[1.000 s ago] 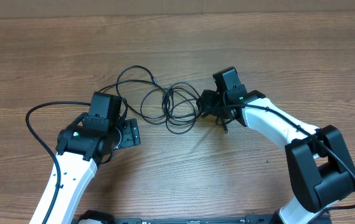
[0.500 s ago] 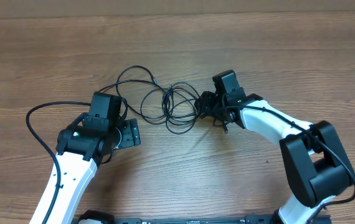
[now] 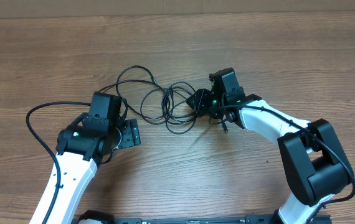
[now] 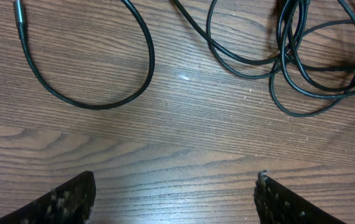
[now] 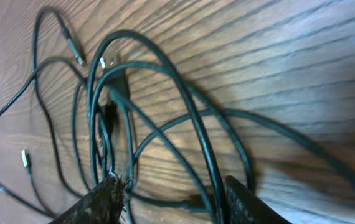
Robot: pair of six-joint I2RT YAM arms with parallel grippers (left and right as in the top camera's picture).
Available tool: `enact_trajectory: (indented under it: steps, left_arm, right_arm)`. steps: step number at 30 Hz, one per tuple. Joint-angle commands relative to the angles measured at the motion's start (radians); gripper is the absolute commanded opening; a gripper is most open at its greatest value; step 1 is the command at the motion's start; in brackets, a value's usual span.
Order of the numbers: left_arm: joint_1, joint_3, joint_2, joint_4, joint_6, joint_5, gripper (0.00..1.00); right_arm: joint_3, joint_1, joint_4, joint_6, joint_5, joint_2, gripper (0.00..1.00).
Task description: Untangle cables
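Observation:
The cables (image 3: 171, 109) are thin black cords lying in overlapping loops at the table's middle, with a larger loop (image 3: 134, 78) toward the back left. My right gripper (image 3: 197, 99) is at the coil's right edge. In the right wrist view its fingers stand apart, and several strands (image 5: 127, 112) run between and under them; the right gripper (image 5: 171, 186) is open, with one strand close against the right finger (image 5: 246, 199). My left gripper (image 3: 131, 132) is open above bare wood just left of the coil. The left wrist view shows loops (image 4: 289, 62) ahead of the left gripper (image 4: 174, 180), untouched.
Small plug ends (image 5: 71, 46) show at the cords' free tips. A thick black arm cable (image 3: 37, 124) arcs out to the left of the left arm. The wooden table (image 3: 289, 56) stretches beyond the coil at the back and right.
My right gripper has slid a little to the left into the coil's edge, and its jaws have narrowed slightly. The left arm has not moved.

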Motion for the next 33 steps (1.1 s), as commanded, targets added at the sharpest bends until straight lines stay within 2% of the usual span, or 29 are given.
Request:
enact_trajectory:
  steps: [1, 11, 16, 20, 25, 27, 29, 33]
  left_arm:
    - [0.001, -0.006, 0.005, 0.000, -0.014, 0.005, 0.81]
    - [0.001, -0.006, 0.005, -0.008, -0.014, 0.005, 0.80]
    - [0.001, -0.006, 0.005, -0.008, -0.014, 0.005, 0.80]
    - [0.001, -0.006, 0.005, -0.008, -0.014, 0.005, 0.80]
    - [0.001, -0.006, 0.005, -0.008, -0.014, 0.005, 0.80]
    - [0.001, -0.006, 0.005, -0.008, -0.014, 0.005, 0.80]
    - [0.001, -0.006, 0.005, -0.008, -0.014, 0.005, 0.80]
    - [0.001, -0.006, 0.005, -0.008, -0.013, 0.000, 0.80]
  right_arm:
    - [-0.004, 0.010, 0.006, 0.004, -0.056, 0.003, 0.49]
    - [-0.004, 0.013, 0.151, 0.004, -0.178, 0.003, 0.49]
    - [-0.004, 0.016, 0.162, 0.004, -0.195, 0.003, 0.48]
    - [-0.004, 0.033, 0.164, 0.004, -0.201, 0.003, 0.33]
    - [-0.004, 0.061, 0.180, 0.004, -0.197, 0.003, 0.25]
    - [-0.004, 0.068, 0.182, 0.004, -0.187, 0.003, 0.18]
    - [-0.004, 0.072, 0.181, 0.003, -0.181, 0.003, 0.06]
    - [-0.001, 0.072, 0.182, -0.029, -0.214, 0.003, 0.04]
